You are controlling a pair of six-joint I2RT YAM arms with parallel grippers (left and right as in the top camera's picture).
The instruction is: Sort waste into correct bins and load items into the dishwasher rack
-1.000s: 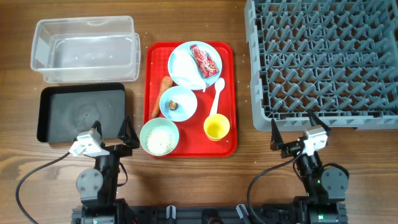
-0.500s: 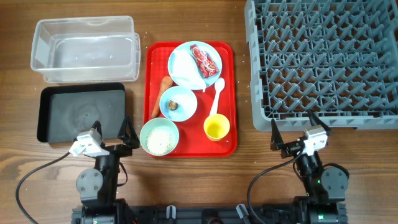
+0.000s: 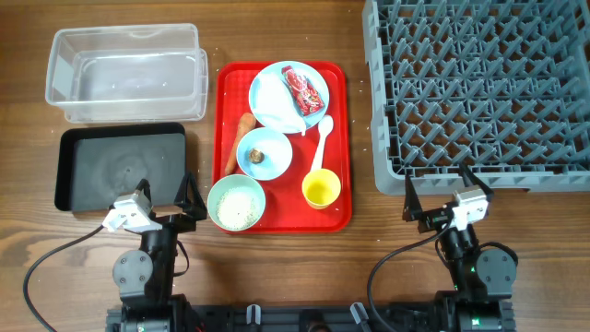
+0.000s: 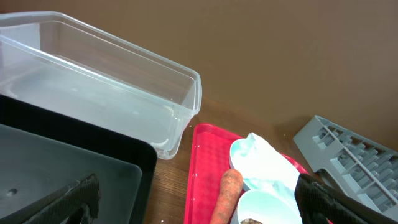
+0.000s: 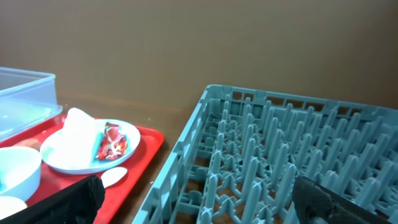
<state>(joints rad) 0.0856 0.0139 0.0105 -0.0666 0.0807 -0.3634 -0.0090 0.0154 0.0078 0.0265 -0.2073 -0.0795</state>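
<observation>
**Loaded tray, both grippers empty at the table's near edge**

Your left gripper (image 3: 164, 195) and right gripper (image 3: 436, 189) hang over the near edge of the table (image 3: 359, 240), jaws spread wide and holding nothing. Everything to handle sits on the red tray (image 3: 221, 138).

- **Far edge:** the plate (image 3: 288, 65) carries a napkin (image 3: 272, 101), soft and nearly weightless, so pinch a raised fold. Beside it lies a wrapper (image 3: 305, 90), slick and crinkly, so close on it gently.
- **Left edge:** the carrot (image 3: 238, 138) is stiff, round and apt to roll. Take it across the middle.
- **Centre:** the blue bowl (image 3: 277, 143) holds a small brown scrap (image 3: 258, 155).
- **Near left corner:** the pale bowl (image 3: 214, 194) holds rice (image 3: 238, 205), probably better tipped out than picked.
- **Near right corner:** the cup (image 3: 321, 189) stands with the spoon (image 3: 323, 138) just beyond it. Both look light, hard and slippery. Grip the cup's rim and the spoon's handle.

The table is smooth wood grain. The clear tub (image 3: 55, 65) and black bin (image 3: 120, 171) lie left of the red tray, and the rack (image 3: 479, 83) lies to its right. Narrow gaps of table separate them.
</observation>
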